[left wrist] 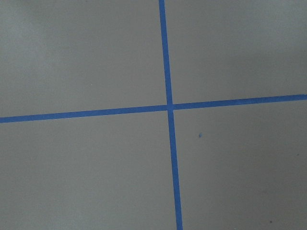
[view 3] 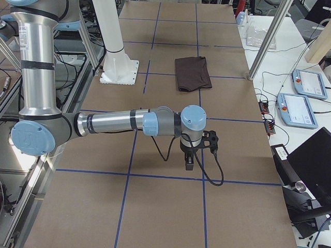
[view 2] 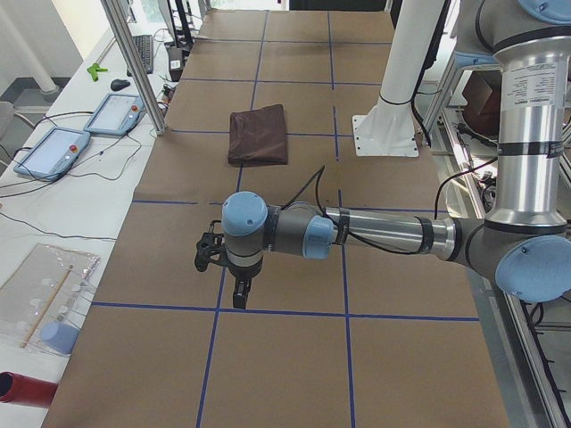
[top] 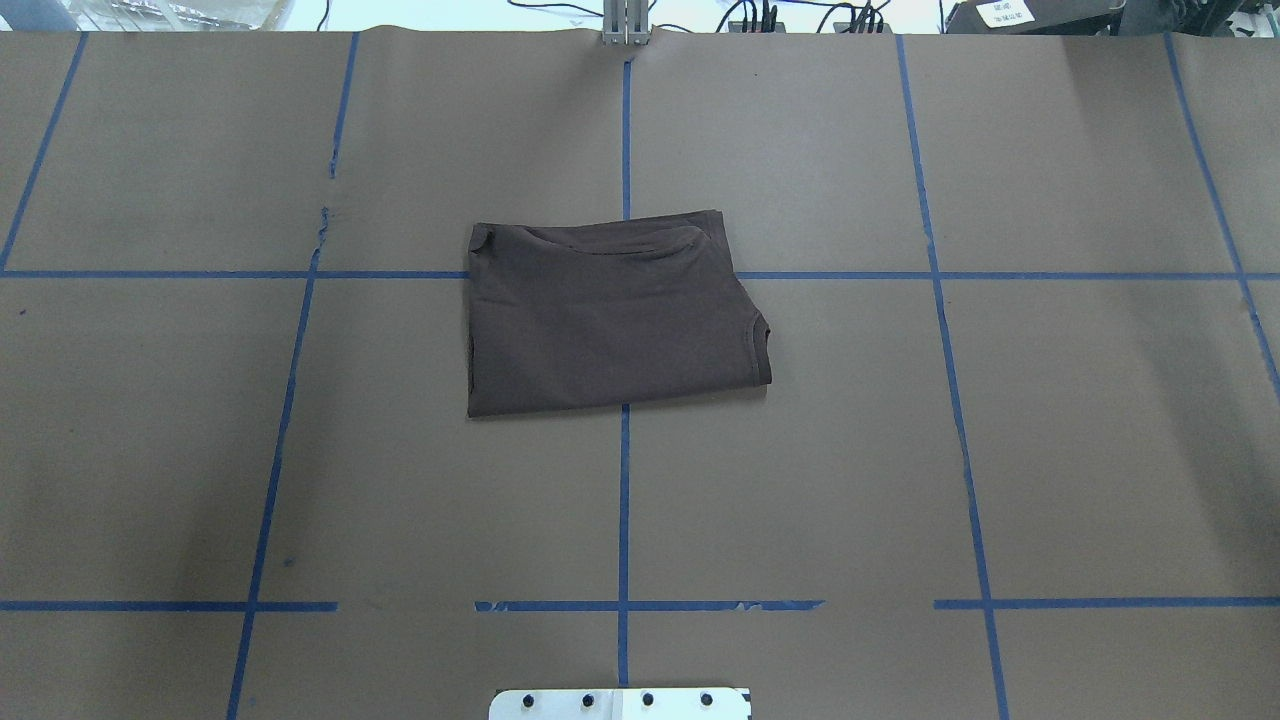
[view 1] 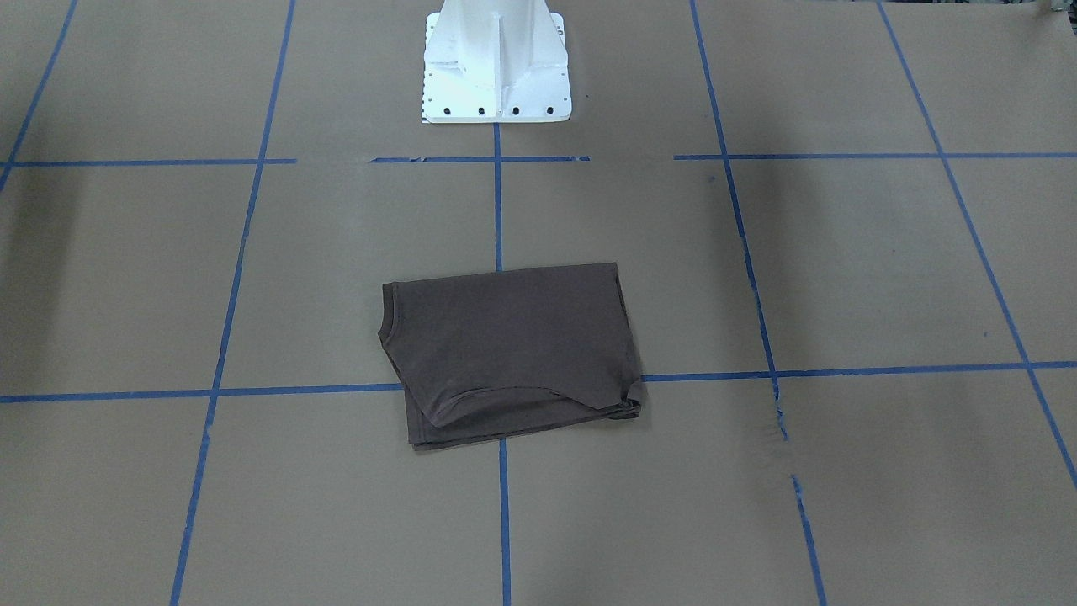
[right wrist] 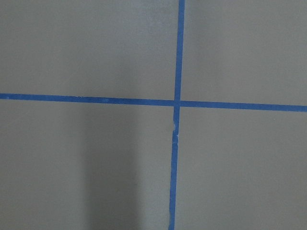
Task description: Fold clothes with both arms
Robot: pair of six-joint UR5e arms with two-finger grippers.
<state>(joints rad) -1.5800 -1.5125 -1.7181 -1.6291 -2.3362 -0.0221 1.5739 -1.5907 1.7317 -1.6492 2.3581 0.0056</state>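
Evidently finished, the dark brown T-shirt [top: 610, 315] lies folded into a flat rectangle mid-way across the desk [top: 200, 450], its long axis parallel to the robot's edge. The left gripper [view 2: 237, 294] and right gripper [view 3: 189, 161] hang toward opposite end edges, well apart from it and neither clearly nearer (no cloth in them; how far the jaws are open I cannot tell).

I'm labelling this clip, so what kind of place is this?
Probably a robotics lab: a table gridded with blue tape, teach pendants beside it, the left arm apart from the folded T-shirt.
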